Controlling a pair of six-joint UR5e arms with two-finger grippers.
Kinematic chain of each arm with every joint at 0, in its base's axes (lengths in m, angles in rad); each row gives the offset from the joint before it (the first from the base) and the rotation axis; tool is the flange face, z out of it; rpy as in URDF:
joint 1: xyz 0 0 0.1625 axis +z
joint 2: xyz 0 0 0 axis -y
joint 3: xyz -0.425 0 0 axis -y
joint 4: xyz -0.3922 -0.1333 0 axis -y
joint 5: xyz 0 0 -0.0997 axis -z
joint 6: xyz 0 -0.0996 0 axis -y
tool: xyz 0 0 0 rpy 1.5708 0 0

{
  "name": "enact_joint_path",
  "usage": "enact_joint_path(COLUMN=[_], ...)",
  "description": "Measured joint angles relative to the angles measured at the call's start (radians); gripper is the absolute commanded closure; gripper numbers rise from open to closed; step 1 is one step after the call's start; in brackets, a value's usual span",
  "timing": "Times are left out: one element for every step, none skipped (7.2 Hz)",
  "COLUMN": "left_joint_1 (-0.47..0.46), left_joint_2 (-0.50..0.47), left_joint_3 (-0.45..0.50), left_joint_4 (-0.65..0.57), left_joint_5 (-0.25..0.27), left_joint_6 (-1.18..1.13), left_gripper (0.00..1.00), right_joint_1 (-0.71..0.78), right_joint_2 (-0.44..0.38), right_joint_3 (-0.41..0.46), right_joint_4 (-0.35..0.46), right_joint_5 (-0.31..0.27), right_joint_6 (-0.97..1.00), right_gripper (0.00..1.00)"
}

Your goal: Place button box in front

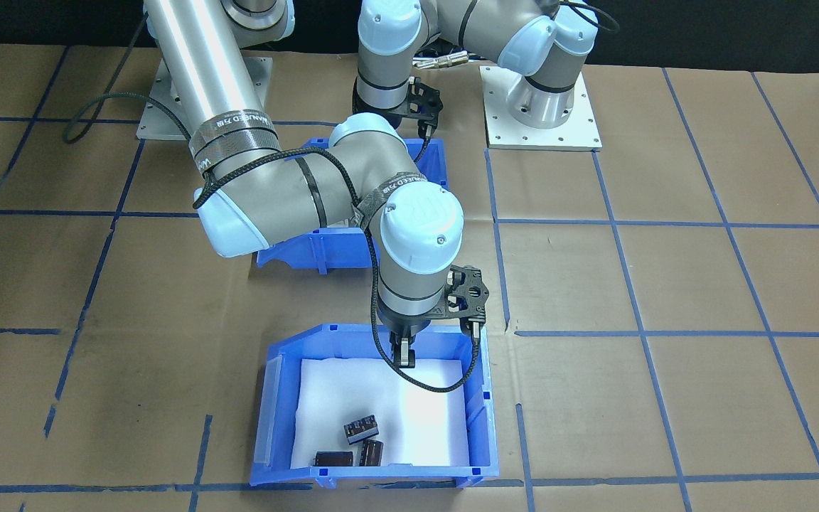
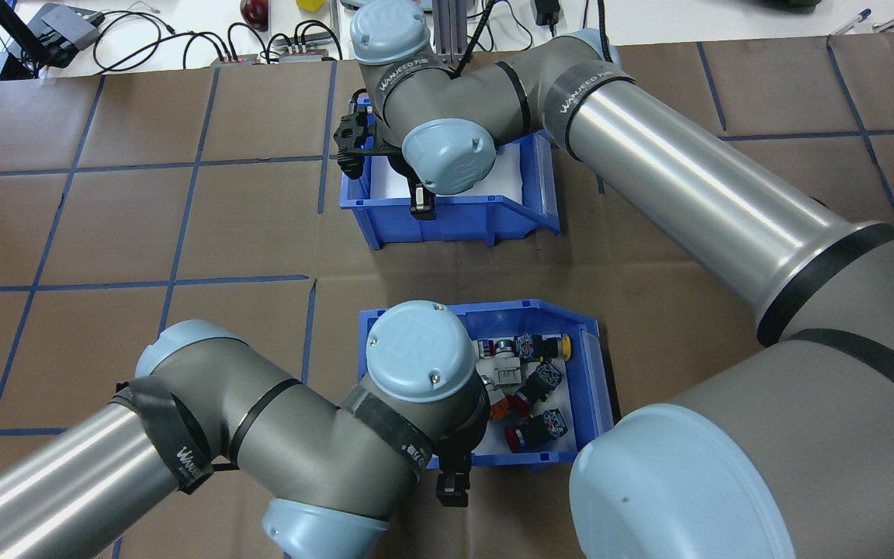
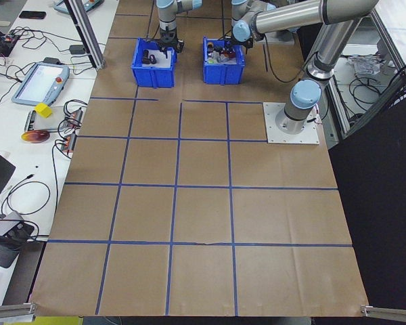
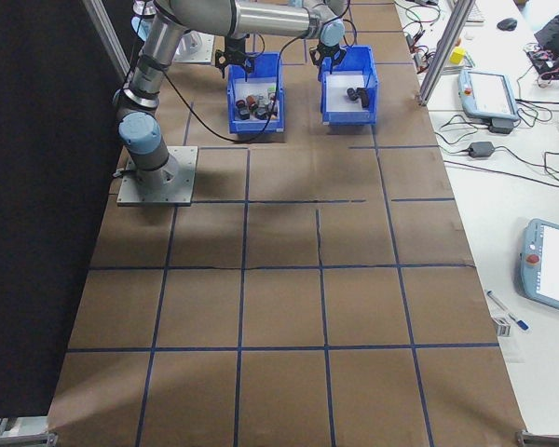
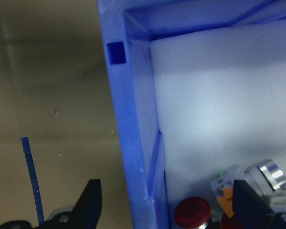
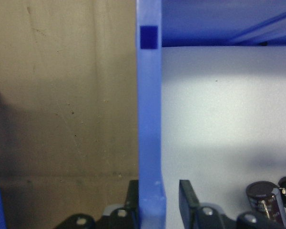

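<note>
- Nearest the robot's base: button box [image 2: 601, 373], a blue bin resting on the brown papered table [image 2: 222, 233], with the second blue bin beyond it.
- Inside, on a white foam liner [image 5: 219, 109]: a jumble of push-buttons [image 2: 528, 388] with red, yellow and orange caps, crowded toward one end.
- At the bin wall closest to the robot: left gripper [image 5: 167, 200], spread wide and released, one of its fingers [image 5: 91, 202] outside over the table, the other inside over the buttons, neither touching the wall.
- Close to the inner finger: a red cap [image 5: 192, 210].
- Farther out, apart from the first bin and in line with it: matching blue bin [image 1: 480, 412], also lined in white.
- In that bin: three dark cylinders [image 1: 361, 429], gathered at the end away from the robot.
- On the robot-facing wall of that bin: right gripper [image 6: 157, 191], straddling the rim narrowly but not clenched, outer finger against the plastic, inner one of the fingers [image 6: 187, 193] a slight gap off it.
</note>
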Motion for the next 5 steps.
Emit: enact_joint_path(left_joint_1=[-0.004,-0.007,-0.010,-0.011,-0.008], left_joint_2=[-0.037,-0.049,-0.037,-0.018,0.017], left_joint_3=[0.000,-0.002,-0.003,-0.004,-0.002], left_joint_4=[0.070,0.105,0.115,0.113,0.090], left_joint_5=[0.000,-0.001,0.001,0.005,0.013], left_joint_6=[-0.021,-0.038,-0.044,-0.038,-0.008], left_gripper=[0.94,1.00,1.00,1.00,1.00], right_joint_1=[-0.003,-0.010,-0.025,-0.053,-0.103], right_joint_2=[-0.004,-0.015,-0.038,-0.069,-0.103], right_joint_3=[-0.004,-0.009,-0.016,-0.020,-0.018], right_joint_4=[0.000,0.003,0.014,0.035,0.059], right_joint_5=[-0.001,-0.002,-0.005,-0.021,-0.041], right_joint_6=[-0.001,-0.001,-0.011,-0.041,-0.101], right_gripper=[0.93,0.94,0.94,0.94,0.94])
